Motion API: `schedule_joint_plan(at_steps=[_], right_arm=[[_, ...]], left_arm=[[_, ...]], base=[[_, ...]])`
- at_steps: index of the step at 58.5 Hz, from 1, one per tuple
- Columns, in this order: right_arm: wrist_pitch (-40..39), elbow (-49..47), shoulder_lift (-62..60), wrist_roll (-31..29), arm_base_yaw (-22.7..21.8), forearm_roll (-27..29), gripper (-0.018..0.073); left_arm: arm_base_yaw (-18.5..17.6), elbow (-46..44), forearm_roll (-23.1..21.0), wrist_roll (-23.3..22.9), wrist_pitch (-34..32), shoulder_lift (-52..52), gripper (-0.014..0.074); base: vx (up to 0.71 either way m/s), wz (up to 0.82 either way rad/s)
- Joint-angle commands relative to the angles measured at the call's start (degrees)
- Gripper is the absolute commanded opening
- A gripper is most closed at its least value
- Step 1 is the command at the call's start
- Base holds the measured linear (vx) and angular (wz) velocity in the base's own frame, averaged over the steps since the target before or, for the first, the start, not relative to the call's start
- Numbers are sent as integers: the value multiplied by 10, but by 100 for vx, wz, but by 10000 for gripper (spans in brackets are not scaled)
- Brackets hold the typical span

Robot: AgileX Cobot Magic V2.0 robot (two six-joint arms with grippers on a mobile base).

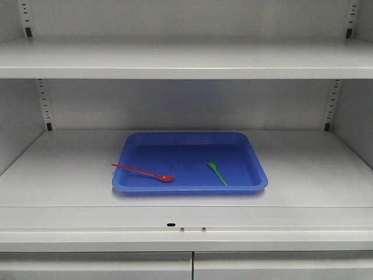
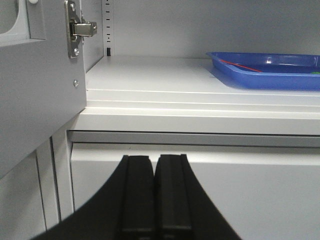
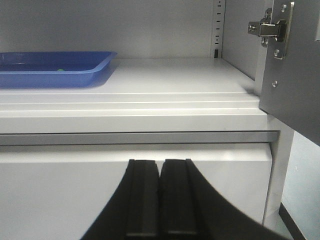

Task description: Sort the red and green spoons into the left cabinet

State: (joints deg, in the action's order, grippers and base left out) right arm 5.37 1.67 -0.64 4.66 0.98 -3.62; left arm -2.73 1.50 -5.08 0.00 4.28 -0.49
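Note:
In the front view a shallow blue tray (image 1: 189, 142) sits on the middle shelf of the pale grey cabinet (image 1: 315, 169). The red spoon (image 1: 143, 172) lies at the tray's left front, its handle resting over the left rim. The green spoon (image 1: 218, 173) lies inside at the right front. The left wrist view shows the tray (image 2: 240, 80) at upper right with the red spoon (image 2: 240, 65) in it. My left gripper (image 2: 155, 159) is shut and empty, below the shelf edge. My right gripper (image 3: 161, 162) is likewise shut and empty, with the tray (image 3: 75, 77) at its upper left.
An upper shelf (image 1: 186, 61) spans the cabinet above the tray. Open cabinet doors with metal hinges stand at the far left (image 2: 80, 30) and far right (image 3: 272, 30). Closed lower door panels (image 1: 192, 265) sit below the shelf front.

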Motion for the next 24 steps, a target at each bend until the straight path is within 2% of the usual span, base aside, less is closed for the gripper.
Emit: schedule_joint_plan(at_steps=[1, 24], right_arm=[[-46, 7, -8, -4, -3, -2, -6], [-46, 7, -8, -4, -3, -4, -6]], left_arm=[[1, -1, -1, -5, -46, -12, -7], [1, -1, -1, -5, -46, -12, -7]], base=[[0, 0], [0, 0]])
